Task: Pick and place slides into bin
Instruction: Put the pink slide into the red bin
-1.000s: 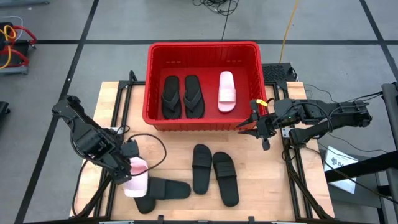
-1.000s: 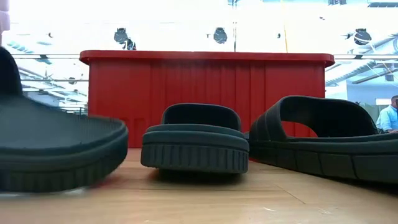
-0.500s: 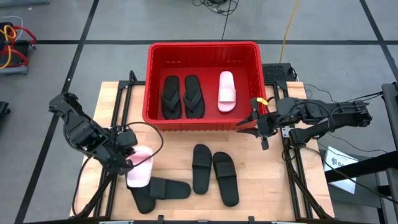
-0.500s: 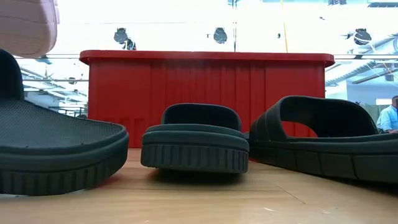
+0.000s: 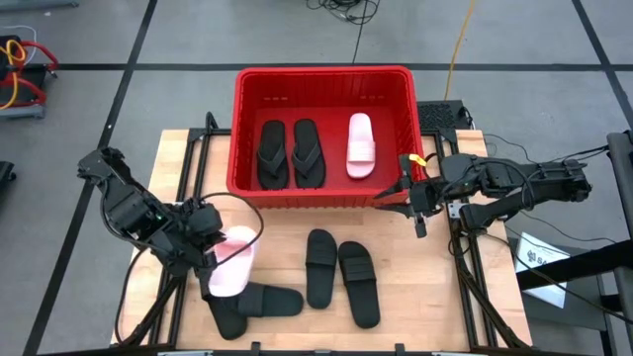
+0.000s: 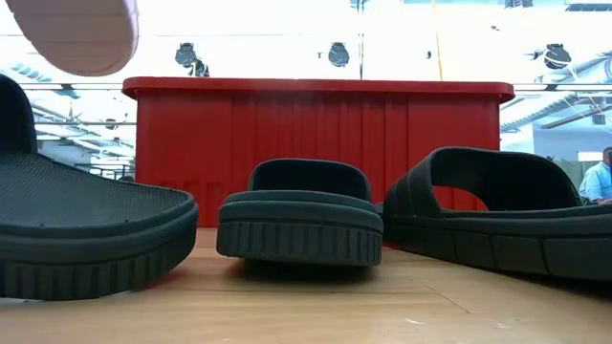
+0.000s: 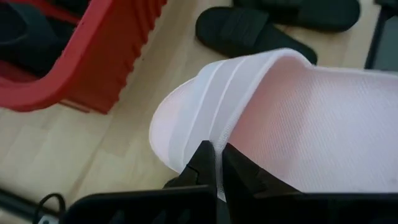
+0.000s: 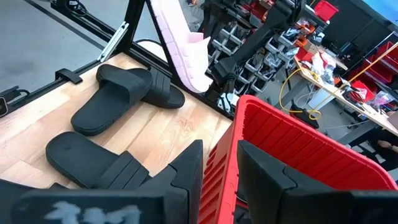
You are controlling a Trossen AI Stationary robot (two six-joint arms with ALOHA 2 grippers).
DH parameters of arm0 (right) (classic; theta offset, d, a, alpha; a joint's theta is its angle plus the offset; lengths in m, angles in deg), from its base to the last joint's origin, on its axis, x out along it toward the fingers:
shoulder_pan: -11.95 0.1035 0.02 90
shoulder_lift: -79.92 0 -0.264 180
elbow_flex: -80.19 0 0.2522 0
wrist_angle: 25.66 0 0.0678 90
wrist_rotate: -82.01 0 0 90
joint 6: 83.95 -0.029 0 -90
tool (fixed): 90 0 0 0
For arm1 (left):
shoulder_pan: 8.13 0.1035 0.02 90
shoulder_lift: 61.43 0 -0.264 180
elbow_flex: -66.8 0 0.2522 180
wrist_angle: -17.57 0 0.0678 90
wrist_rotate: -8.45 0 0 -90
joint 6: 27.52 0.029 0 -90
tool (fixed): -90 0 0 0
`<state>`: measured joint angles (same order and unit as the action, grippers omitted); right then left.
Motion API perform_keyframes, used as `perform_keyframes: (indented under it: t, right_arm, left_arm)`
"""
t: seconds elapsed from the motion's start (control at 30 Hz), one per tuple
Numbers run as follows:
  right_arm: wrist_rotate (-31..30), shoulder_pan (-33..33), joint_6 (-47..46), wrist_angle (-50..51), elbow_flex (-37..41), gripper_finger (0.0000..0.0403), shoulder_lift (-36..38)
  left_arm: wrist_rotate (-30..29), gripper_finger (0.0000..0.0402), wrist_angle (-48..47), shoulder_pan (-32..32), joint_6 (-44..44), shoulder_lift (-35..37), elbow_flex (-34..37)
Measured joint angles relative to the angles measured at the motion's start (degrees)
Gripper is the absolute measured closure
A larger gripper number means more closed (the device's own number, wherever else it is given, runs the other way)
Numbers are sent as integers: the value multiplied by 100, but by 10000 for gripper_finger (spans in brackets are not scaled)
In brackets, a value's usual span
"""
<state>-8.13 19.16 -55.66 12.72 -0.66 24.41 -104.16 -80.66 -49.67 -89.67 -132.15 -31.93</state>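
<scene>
My left gripper (image 5: 211, 259) is shut on a light pink slide (image 5: 231, 270) above the table's left front part; the slide also shows in the low view (image 6: 81, 33), the left wrist view (image 7: 298, 124) and the right wrist view (image 8: 180, 43). The red bin (image 5: 321, 74) holds two black flip-flops (image 5: 290, 153) and another pink slide (image 5: 361, 145), lying flat on its floor. Two black slides (image 5: 336, 275) lie sole-down at the table's middle front, two more (image 5: 252, 305) at the left front. My right gripper (image 5: 407, 205) is closed on the bin's rim at the right front corner. My left gripper pinches the edge of the pink slide's strap (image 7: 214, 138) between its two fingers (image 7: 202, 163). The fingers come at it from the table's left side. The slide is lifted clear of the table and the black slides, and is tilted.
The bin stands at the table's far middle, its front wall (image 6: 316, 143) close behind the black slides. Bare wood (image 5: 435, 287) lies at the right front. A black cable (image 5: 242, 213) loops by my left gripper. A person (image 6: 601, 177) stands beyond the table.
My left gripper has gone up and a little toward the table's right edge with the pink slide. The slide has been lifted clear of the black slides at the left front and has turned somewhat.
</scene>
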Motion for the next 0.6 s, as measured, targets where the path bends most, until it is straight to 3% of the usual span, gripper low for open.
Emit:
perform_keyframes:
  t: [0.23,0.6]
  right_arm:
    - [0,2,-9,0,0,314,0]
    - [0,2,102,-2,0,314,0]
  left_arm:
    - [-363,401,732,0,364,0,0]
    - [-1213,401,1590,200,1674,0,-1]
